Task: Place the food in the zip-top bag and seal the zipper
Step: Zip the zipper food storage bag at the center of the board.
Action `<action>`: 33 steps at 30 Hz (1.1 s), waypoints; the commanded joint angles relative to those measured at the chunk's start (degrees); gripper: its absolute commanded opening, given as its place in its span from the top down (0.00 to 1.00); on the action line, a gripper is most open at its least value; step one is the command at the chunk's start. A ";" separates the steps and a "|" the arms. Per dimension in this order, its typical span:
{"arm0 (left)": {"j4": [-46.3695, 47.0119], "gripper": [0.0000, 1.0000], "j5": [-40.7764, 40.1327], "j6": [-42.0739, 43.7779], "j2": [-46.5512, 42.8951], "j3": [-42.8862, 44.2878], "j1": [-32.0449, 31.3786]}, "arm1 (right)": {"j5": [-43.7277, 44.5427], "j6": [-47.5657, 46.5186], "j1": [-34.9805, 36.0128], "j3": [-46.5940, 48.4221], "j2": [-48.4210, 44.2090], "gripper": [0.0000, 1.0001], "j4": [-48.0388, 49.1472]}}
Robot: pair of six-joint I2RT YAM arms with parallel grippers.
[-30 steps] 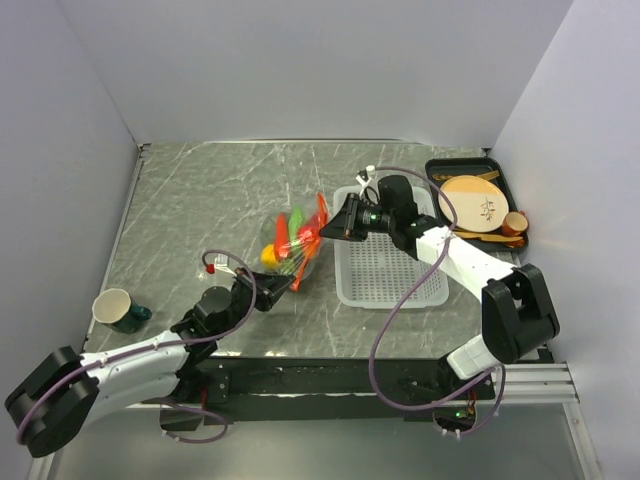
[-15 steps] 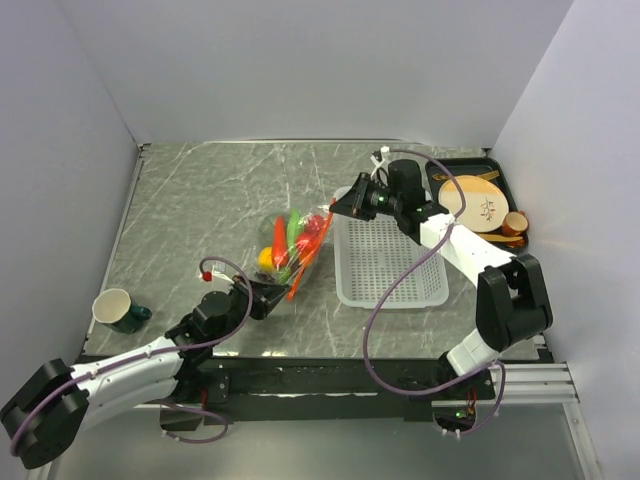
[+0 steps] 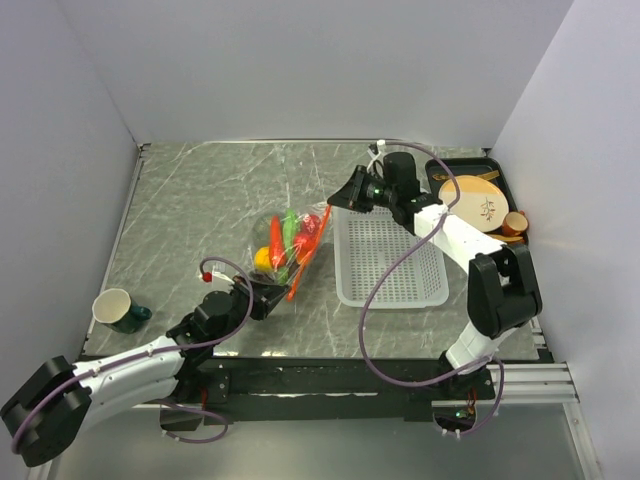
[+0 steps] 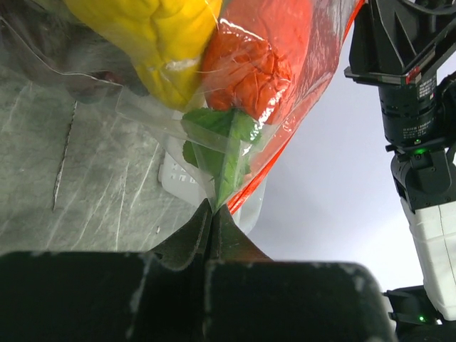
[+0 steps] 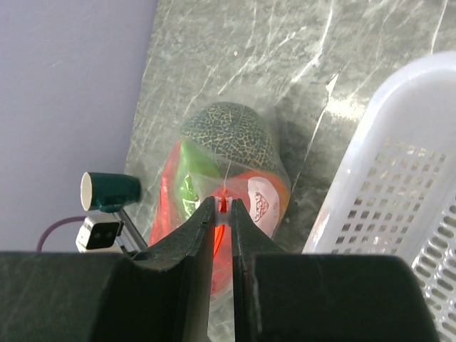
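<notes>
Far left, near edge: a green mug [image 3: 118, 310] stands close to the left wall, well apart from everything else. Bare tabletop [image 3: 190, 210] spreads from the mug to the far wall and reaches the bag's left side.

Left of centre: the left gripper [image 3: 272, 293] has its jaws pressed together on the near corner of the clear bag [image 3: 285, 240]. In the left wrist view the film runs straight into the closed tips [image 4: 211, 214]. Just beyond them lie a green leaf [image 4: 217, 139], a yellow piece [image 4: 157, 35] and a red piece [image 4: 249, 60], all inside the plastic.

Centre: the bag stretches from near-left to far-right between the two grippers, and the food [image 3: 280, 245] is bunched inside it. Whether its underside touches the table cannot be told. The orange-red zipper [image 3: 298, 280] runs along the bag's right edge.

Right of centre: the right gripper [image 3: 333, 201] pinches the far end of the zipper, which shows as a red sliver between the nearly closed jaws in the right wrist view [image 5: 223, 206]. A dark green netted fruit [image 5: 226, 132] sits in the bag beyond them.

Right: a white perforated basket [image 3: 390, 270] lies just beside the bag's right edge. A dark tray [image 3: 440, 165] stands against the right wall.
</notes>
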 commanded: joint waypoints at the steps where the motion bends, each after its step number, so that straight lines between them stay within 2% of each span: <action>1: -1.59 0.99 0.21 0.58 0.52 -2.14 -0.19 | 4.58 -1.55 -2.05 5.71 1.92 0.94 3.98; 12: -1.76 0.98 0.12 2.24 1.49 -0.74 -0.19 | -0.25 -0.84 -2.06 8.08 6.39 0.94 4.16; 16: -6.50 0.75 -1.37 7.25 1.23 3.99 -0.19 | -2.63 -0.84 -2.06 8.70 8.42 0.92 3.54; 20: -14.48 0.62 -3.74 13.22 0.26 8.22 -0.19 | -3.51 -1.37 -2.05 8.87 9.91 0.91 2.23; 23: -19.77 0.46 -7.34 15.95 -1.84 11.39 -0.28 | -3.51 -2.95 -1.97 10.02 11.14 0.88 -0.32; 24: -22.92 0.35 -8.22 16.66 -2.54 12.52 -0.28 | -3.42 -3.48 -1.88 10.28 11.23 0.87 -0.94; 27: -27.85 0.22 -12.27 18.77 -6.23 14.29 -0.28 | -1.85 -5.41 -1.79 10.90 11.41 0.84 -3.13; 33: -33.58 0.10 -16.75 22.02 -11.08 17.71 -0.28 | 0.35 -7.35 -1.88 10.99 10.36 0.78 -4.90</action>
